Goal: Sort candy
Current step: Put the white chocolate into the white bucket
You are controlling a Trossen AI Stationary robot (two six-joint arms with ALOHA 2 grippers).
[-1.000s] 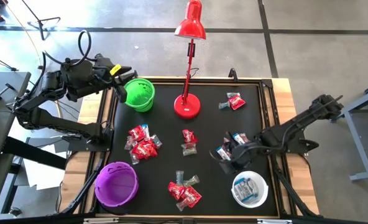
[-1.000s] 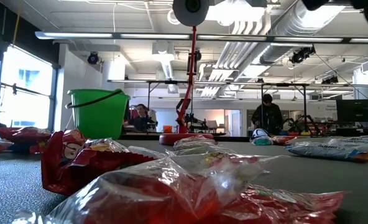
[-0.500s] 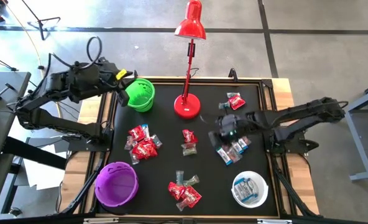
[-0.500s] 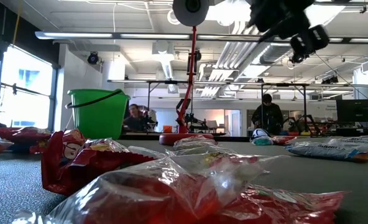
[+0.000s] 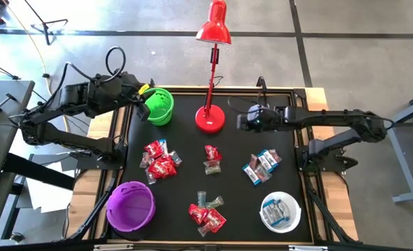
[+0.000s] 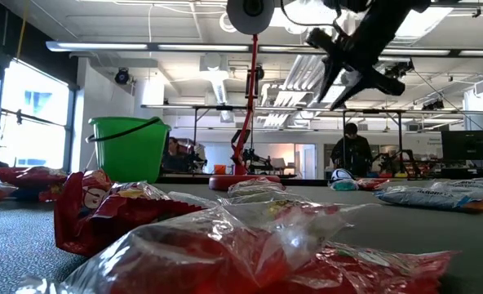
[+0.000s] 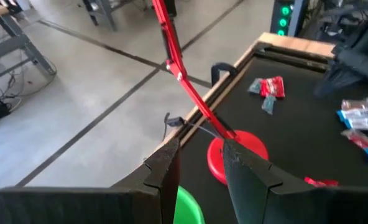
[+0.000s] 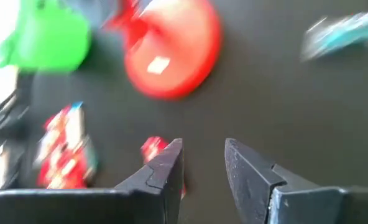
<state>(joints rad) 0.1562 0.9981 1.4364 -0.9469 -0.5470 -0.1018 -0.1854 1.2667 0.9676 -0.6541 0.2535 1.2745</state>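
Candy lies in loose piles on the black mat (image 5: 185, 181): red pieces (image 5: 159, 159), a small mixed heap (image 5: 211, 159), blue-and-white ones (image 5: 262, 165), and a red and clear heap (image 5: 208, 213) near the front. A red and greenish heap (image 7: 268, 90) lies at the far right. My right gripper (image 5: 240, 120) (image 8: 202, 155) hangs open above the mat, between the lamp base and that far right heap, with nothing between its fingers. At the far left my left gripper (image 5: 142, 104) (image 7: 199, 155) hovers open and empty beside the green bowl (image 5: 158, 106).
A red desk lamp stands on its round base (image 5: 210, 120) at the far middle, its head (image 5: 213, 28) beyond the table. A purple bowl (image 5: 130, 206) sits at the near left. A white bowl (image 5: 281, 211) holding blue-and-white candy sits at the near right.
My right gripper has swung from above the blue-and-white pile near the white bowl toward the table's far edge, turning as it went, and now hangs beside the lamp base. My left gripper has sunk a little toward the green bowl.
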